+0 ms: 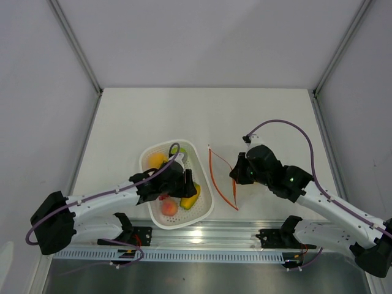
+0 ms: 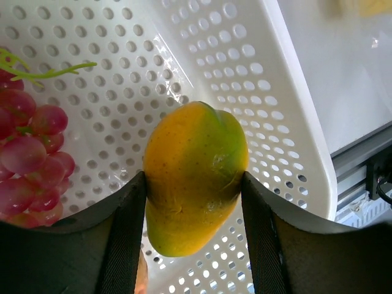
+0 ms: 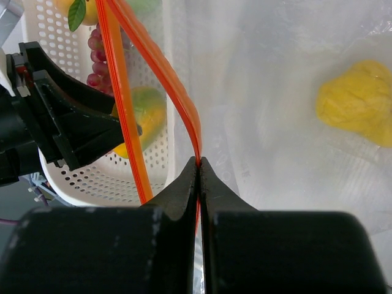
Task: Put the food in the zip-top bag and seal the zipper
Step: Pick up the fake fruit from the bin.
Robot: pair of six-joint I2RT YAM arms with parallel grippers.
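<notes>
Where the left arm reaches into the white perforated basket (image 2: 257, 73), the left gripper (image 2: 193, 179) has its two fingers pressed against opposite flanks of the yellow-orange mango (image 2: 196, 147), the jaws standing partly apart at the width of the fruit. Whether the mango rests on the basket floor or hangs clear of it cannot be told. The bunch of dark red grapes (image 2: 27, 153) lies in the same basket, just beside the left finger and not touching the mango. In the top view the peach (image 1: 169, 208) sits at the near end of the basket and the orange (image 1: 157, 160) at the far end, with the arm crossing between them. The zip-top bag (image 3: 275, 92) lies on the table (image 1: 141, 116) just to the right of the basket. The right gripper (image 3: 198, 162) is fully closed, pinching one side of the zipper (image 3: 160, 67) around its middle. That side of the strip rises in a curve away from the fingers, while the other side runs straight beside it, so the mouth is parted. A yellow fruit (image 3: 361, 101) shows blurred through the clear plastic, well apart from the pinched strip.
</notes>
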